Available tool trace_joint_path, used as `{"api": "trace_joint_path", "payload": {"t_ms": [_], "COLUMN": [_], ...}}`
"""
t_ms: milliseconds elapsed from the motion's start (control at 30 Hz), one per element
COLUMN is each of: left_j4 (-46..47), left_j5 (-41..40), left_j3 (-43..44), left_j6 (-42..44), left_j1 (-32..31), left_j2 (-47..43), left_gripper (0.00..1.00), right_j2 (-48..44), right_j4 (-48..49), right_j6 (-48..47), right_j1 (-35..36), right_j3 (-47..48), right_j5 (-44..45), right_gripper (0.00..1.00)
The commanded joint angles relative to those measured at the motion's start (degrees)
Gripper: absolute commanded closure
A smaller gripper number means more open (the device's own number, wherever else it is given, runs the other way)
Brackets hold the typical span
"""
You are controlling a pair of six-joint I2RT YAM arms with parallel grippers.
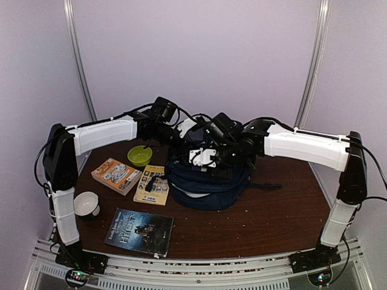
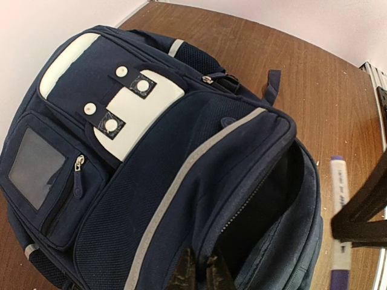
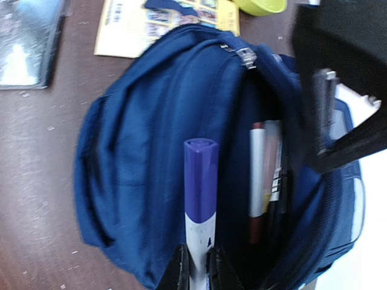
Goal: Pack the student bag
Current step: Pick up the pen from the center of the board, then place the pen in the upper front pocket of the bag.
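Observation:
The student bag (image 1: 208, 186) lies in the middle of the table, a navy backpack with white patches (image 2: 136, 103) and a grey stripe. Its main compartment (image 2: 266, 205) gapes open. My left gripper (image 2: 201, 275) is shut on the fabric rim of that opening and holds it up. My right gripper (image 3: 199, 272) is shut on a white marker with a purple cap (image 3: 201, 181). The marker points cap-first over the open mouth of the student bag (image 3: 151, 139). Several pens (image 3: 261, 175) stand inside the compartment. The same marker (image 2: 340, 211) shows at the right of the left wrist view.
Left of the bag lie a green bowl (image 1: 140, 155), an orange book (image 1: 116, 175) and a yellow book (image 1: 152, 185). A dark book (image 1: 139, 232) and a white cup (image 1: 86, 204) sit near the front left edge. Bare wood (image 1: 278, 211) lies right of the bag.

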Motion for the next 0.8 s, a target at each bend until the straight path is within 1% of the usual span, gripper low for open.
{"api": "trace_joint_path", "payload": {"t_ms": [0, 100, 300, 467, 567, 700, 767], "left_j4": [2.28, 2.28, 2.28, 2.28, 2.28, 2.36, 2.43], "left_j5": [1.85, 2.07, 2.67, 3.06, 3.26, 3.04, 3.01], "left_j3": [3.08, 3.08, 3.16, 3.16, 3.15, 3.17, 3.17], "left_j6": [-1.33, -1.34, -1.37, -1.45, -1.49, -1.53, -1.58], "left_j1": [0.70, 0.70, 0.70, 0.68, 0.66, 0.70, 0.70], "left_j2": [-1.87, -1.80, -1.74, -1.64, -1.53, -1.43, -1.33], "left_gripper": [0.96, 0.96, 0.96, 0.96, 0.96, 0.96, 0.96], "right_j2": [3.37, 5.09, 7.79, 9.50, 9.82, 7.51, 4.99], "right_j4": [6.92, 10.82, 19.19, 26.67, 29.59, 30.44, 30.17], "right_j6": [-3.13, -4.83, -7.16, -9.91, -10.54, -10.14, -9.56], "right_j1": [-1.64, -1.92, -2.39, -2.76, -2.74, -2.70, -2.77], "right_j3": [2.79, 2.12, -0.96, -4.10, -6.04, -8.81, -10.58], "right_j5": [5.86, 8.15, 9.64, 12.51, 14.46, 14.28, 13.63], "right_gripper": [0.96, 0.96, 0.96, 0.91, 0.78, 0.68, 0.66]}}
